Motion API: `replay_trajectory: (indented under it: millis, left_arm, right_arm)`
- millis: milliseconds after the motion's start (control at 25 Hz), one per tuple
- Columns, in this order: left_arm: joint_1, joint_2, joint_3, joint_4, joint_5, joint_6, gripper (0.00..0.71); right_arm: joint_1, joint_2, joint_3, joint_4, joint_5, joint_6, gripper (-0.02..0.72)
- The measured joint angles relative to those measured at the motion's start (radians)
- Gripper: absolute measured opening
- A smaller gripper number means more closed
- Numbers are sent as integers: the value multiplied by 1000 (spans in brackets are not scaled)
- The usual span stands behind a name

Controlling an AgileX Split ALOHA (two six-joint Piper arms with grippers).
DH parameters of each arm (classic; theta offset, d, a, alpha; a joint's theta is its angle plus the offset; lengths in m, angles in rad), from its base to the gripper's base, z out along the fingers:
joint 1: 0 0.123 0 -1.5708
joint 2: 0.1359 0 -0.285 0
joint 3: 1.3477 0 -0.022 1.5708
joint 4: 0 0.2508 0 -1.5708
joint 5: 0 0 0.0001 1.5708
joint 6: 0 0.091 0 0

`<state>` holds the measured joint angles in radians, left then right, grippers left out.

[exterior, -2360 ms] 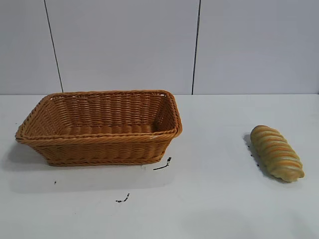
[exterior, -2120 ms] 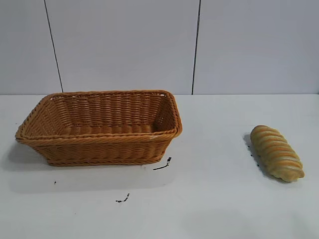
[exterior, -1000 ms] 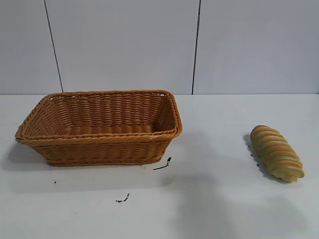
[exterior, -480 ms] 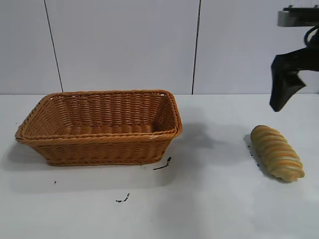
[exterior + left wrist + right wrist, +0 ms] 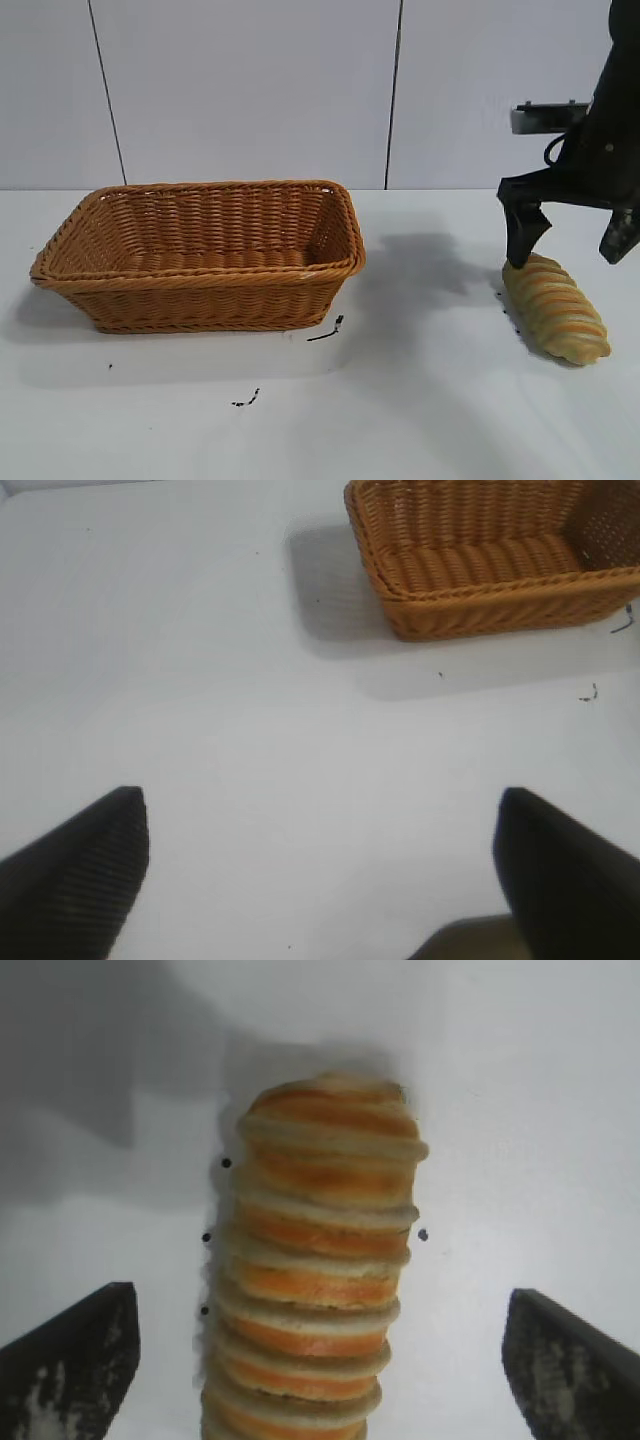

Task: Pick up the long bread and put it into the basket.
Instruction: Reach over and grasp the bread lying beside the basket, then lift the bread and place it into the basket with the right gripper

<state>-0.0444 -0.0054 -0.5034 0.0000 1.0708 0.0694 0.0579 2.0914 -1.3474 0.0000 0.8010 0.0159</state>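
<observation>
Our right hand (image 5: 568, 240) hangs over the far end of the long bread (image 5: 556, 306), which lies on the white surface (image 5: 420, 400) at the right side, well apart from the basket (image 5: 200, 255) at the left. The fingers are spread wide, one on each side of the loaf, and they hold nothing. In the right wrist view the long bread (image 5: 315, 1260) runs lengthwise between the two fingertips (image 5: 70, 1360), so the hand seems well lined up across its width.

We see some risks from here. The hand stands near one end of the loaf and not over its middle; if we close there, we judge the long free part may sag or swing, and the bread may slip out on the way. The ridged, rounded crust could also roll under the fingers if one touches it first. A descent that is too deep would press the fingertips on the surface. The way to the basket is long, and its flaring rim is high, so a low carry could strike it.

Our left hand (image 5: 320, 875) stays parked over bare surface, with its fingers apart and empty.
</observation>
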Motion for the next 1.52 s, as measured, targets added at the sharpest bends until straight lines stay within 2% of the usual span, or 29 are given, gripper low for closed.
replay_trajectory:
  millis: [240,320,440,560,680,880,1160,1400,1520]
  left_arm:
    - [0,0,0,0,0,0,696]
    - [0,0,0,0,0,0,696]
    - [0,0,0,0,0,0,696]
    - [0,0,0,0,0,0,696]
    - [0,0,0,0,0,0,696]
    - [0,0,0,0,0,0,696]
    - [0,0,0,0,0,0,696]
    - [0,0,0,0,0,0,696]
    - [0,0,0,0,0,0,696]
  right_arm:
    - [0,24,-1,0,-23,0,680]
    - [0,25,-1,0,-23,0,645]
    - [0,25,-1,6,-16,0,479]
    - [0,25,-1,6,-13,0,261]
    - [0,19,-2,6,-9,0,191]
    - [0,-64,-56,0,52,0,172]
    - [50,-126,-313,0,267,-41,168]
    - [151,-112,-493,0,311,-58,168]
    - [202,-71,-590,0,330,-92,168]
